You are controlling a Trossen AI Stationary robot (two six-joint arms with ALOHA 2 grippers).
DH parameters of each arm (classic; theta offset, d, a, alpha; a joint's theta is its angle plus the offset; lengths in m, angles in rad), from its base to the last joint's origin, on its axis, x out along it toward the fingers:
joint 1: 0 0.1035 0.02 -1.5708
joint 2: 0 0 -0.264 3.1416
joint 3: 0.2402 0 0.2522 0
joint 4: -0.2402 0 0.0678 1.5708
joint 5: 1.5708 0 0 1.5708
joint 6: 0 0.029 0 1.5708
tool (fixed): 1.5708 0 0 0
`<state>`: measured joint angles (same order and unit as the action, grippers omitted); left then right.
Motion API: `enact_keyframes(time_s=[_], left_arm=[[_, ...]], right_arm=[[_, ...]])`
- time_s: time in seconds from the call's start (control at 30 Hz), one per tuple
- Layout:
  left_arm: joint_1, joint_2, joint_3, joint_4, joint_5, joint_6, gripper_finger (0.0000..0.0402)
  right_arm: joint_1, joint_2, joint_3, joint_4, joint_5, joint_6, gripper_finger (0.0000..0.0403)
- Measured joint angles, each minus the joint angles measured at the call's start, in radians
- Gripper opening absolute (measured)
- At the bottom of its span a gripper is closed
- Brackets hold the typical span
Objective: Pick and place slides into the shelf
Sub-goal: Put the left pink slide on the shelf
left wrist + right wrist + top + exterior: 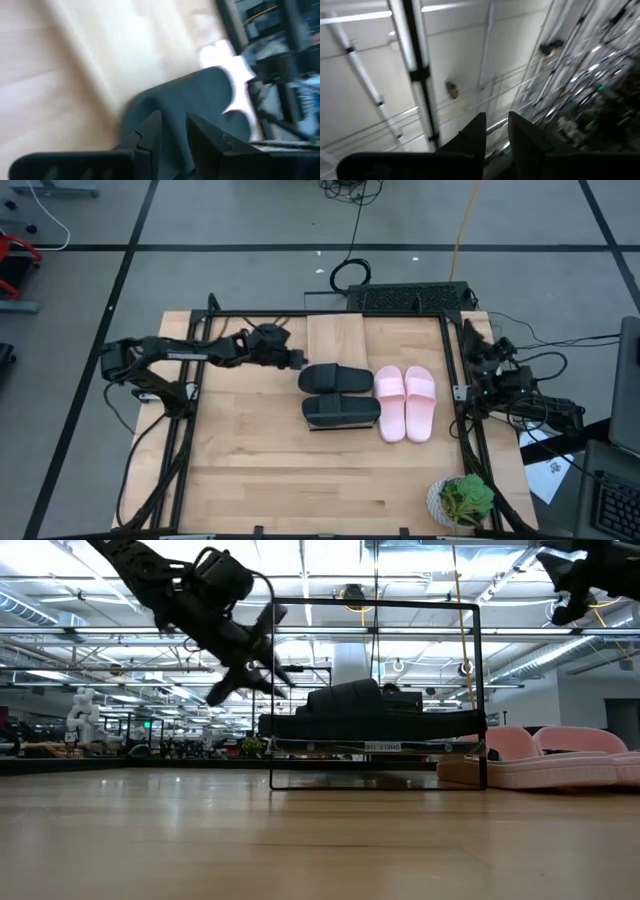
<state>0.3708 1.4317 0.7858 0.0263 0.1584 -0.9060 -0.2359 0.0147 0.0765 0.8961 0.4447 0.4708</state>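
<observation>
The left tool (299, 363), fingers nearly closed and empty, reaches from the left of the frame toward the centre, just beside the upper of two matte black slides (334, 378). Two pale pink slides (405, 402) lie right of them on the wooden bench (250, 460). The right tool (572, 602), nearly closed, moves folded at the right edge.

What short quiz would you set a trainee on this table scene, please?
1. True or false: the pale pink pair of open-toe slides lies side by side on the wooden tabletop.
2. Which gripper is nearest the matte black open-toe slides? A: the left gripper. B: the right gripper.
3. Fill in: near the table corner on the right arm's side stands a small green ____.
Key: 1 true; 2 A; 3 potted plant.
</observation>
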Motion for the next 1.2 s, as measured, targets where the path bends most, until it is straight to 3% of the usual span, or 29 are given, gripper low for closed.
enact_keyframes(time_s=[0.2, 0.37, 0.6, 0.77, 1.2], left_arm=[[0.085, -0.167, 0.001, -0.177, -0.008, 0.083, 0.0086], [0.117, -0.295, 0.002, -0.311, -0.037, 0.129, 0.0086], [0.117, -0.415, 0.002, -0.469, -0.080, 0.146, 0.0086], [0.115, -0.455, 0.002, -0.544, -0.081, 0.145, 0.0086], [0.115, -0.450, 0.002, -0.554, -0.127, 0.180, 0.0086]], right_arm=[[0.000, 0.000, 0.000, -0.089, -0.352, 0.255, 0.0073], [0.000, 0.000, 0.001, -0.140, -0.584, 0.438, 0.0073], [0.000, 0.003, 0.001, -0.509, -0.792, 0.624, 0.0073], [0.002, 0.012, 0.001, -0.661, -0.865, 0.711, 0.0072], [0.001, 0.019, 0.001, -0.559, -0.808, 0.616, 0.0034]])
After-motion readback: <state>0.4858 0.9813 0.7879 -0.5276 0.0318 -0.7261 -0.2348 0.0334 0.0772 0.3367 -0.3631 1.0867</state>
